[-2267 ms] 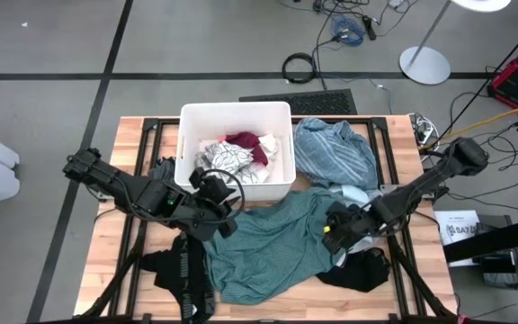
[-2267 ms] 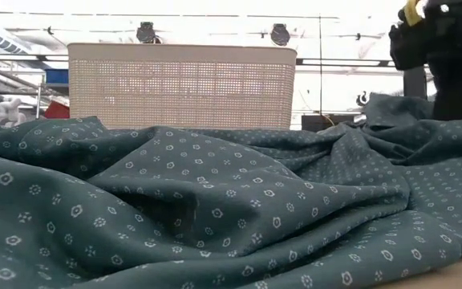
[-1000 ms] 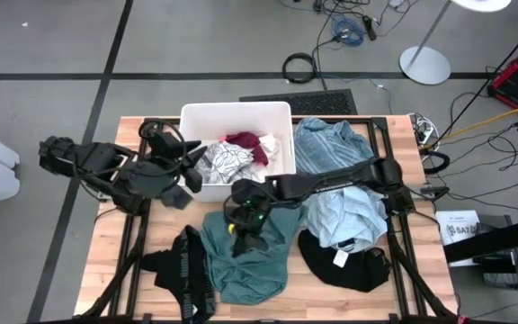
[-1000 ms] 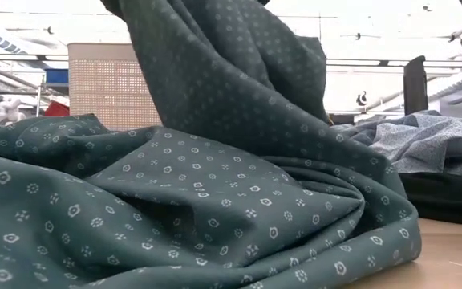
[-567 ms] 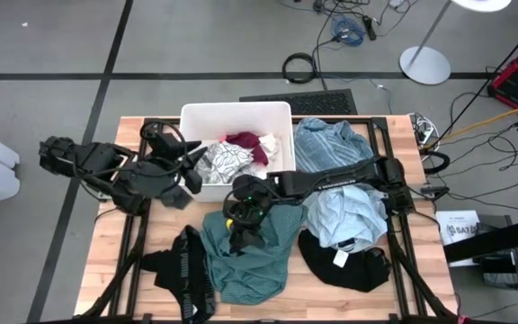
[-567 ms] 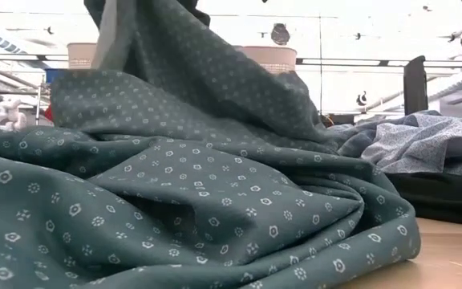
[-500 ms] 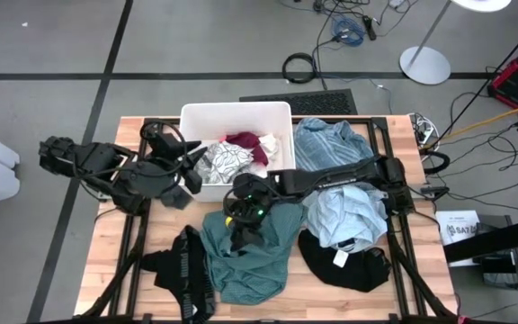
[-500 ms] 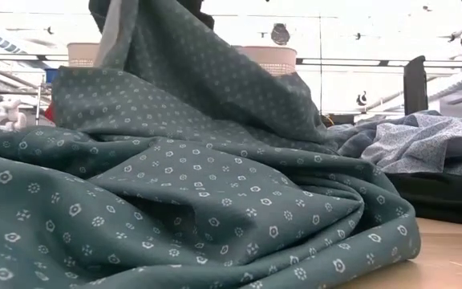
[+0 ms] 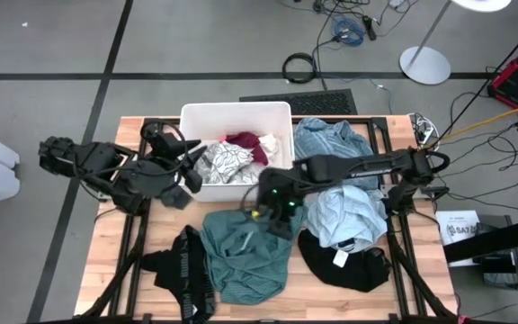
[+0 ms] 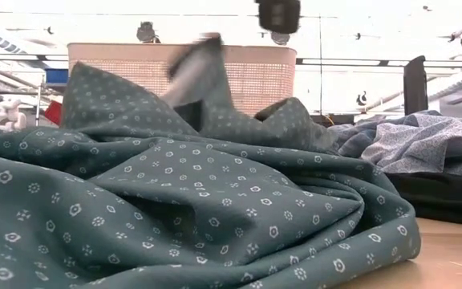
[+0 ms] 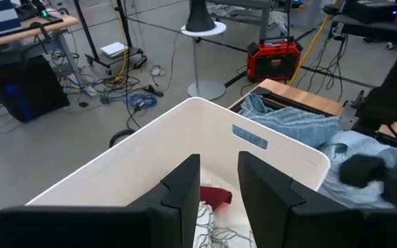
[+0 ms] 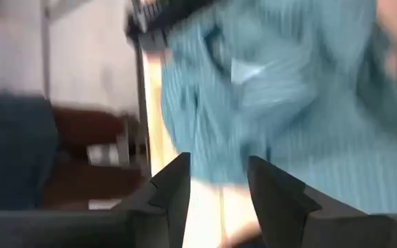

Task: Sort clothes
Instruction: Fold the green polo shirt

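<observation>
The teal-green garment (image 9: 241,256) lies heaped on the table's near middle and fills the low view (image 10: 175,201). My right gripper (image 9: 273,205) is open and empty just above its far edge; it also shows at the top of the low view (image 10: 279,14). In the right wrist view (image 12: 216,186) it looks onto the teal-green garment (image 9: 344,211). My left gripper (image 11: 218,182) is open and empty over the left end of the white bin (image 9: 236,108). The white-grey patterned piece (image 9: 226,162) and the dark red piece (image 9: 245,142) lie in the bin.
A black garment with white lettering (image 9: 183,270) lies at the near left. Another black piece (image 9: 349,265) lies near right under the light blue one. A blue striped garment (image 9: 331,148) lies right of the bin. Bare wood shows at the table's left edge (image 9: 106,243).
My right gripper has gone up and is now just above the teal heap's far edge. The part of the teal garment that hung raised from it is dropping back onto the heap and no longer hangs from the gripper.
</observation>
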Controlling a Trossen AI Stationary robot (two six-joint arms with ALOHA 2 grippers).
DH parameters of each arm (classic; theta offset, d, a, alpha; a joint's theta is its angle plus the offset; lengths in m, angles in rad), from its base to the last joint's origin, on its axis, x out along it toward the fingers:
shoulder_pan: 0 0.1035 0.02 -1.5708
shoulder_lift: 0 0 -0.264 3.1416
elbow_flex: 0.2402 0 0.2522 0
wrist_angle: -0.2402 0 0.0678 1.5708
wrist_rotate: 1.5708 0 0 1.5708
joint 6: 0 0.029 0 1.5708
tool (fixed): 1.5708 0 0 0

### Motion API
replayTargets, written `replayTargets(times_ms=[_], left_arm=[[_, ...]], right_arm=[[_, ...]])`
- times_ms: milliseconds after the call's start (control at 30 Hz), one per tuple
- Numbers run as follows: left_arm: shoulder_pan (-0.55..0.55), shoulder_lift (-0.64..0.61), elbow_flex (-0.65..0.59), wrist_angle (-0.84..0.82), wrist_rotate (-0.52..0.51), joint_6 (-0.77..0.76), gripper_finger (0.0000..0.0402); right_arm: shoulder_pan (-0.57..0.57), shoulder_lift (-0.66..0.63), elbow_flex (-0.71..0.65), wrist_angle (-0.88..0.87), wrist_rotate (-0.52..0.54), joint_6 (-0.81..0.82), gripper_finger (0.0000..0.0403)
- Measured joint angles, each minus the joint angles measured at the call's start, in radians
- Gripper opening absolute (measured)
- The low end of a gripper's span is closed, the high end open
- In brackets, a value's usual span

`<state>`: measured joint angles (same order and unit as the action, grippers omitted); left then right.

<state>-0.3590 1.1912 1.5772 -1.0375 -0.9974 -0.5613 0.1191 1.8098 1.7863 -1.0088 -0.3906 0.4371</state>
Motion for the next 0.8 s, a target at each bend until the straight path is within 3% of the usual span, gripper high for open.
replayTargets(times_ms=[67,233,300,433,600,700,800], left_arm=[[0.009,0.0,0.0,0.0,0.0,0.001,0.0109],[0.021,0.0,0.0,0.004,0.0,-0.001,0.0109],[0.021,0.0,0.0,0.004,0.0,-0.001,0.0109],[0.02,0.0,0.0,0.004,0.013,-0.002,0.0109],[0.02,0.0,0.0,0.0,0.027,-0.005,0.0109],[0.02,0.0,0.0,0.0,0.027,-0.004,0.0109],[0.023,0.0,0.0,0.0,0.027,-0.004,0.0109]], right_arm=[[0.017,-0.014,0.0,-0.097,0.051,-0.004,0.0131],[0.081,-0.045,-0.029,-0.243,0.372,-0.002,0.013],[0.098,-0.069,-0.095,-0.213,0.389,0.004,0.013],[0.101,-0.157,-0.342,-0.003,0.343,0.063,0.013],[0.097,-0.306,-0.703,0.381,0.366,0.199,0.013],[0.088,-0.356,-0.835,0.539,0.386,0.205,0.0131],[0.084,-0.362,-0.901,0.585,0.463,0.165,0.0141]])
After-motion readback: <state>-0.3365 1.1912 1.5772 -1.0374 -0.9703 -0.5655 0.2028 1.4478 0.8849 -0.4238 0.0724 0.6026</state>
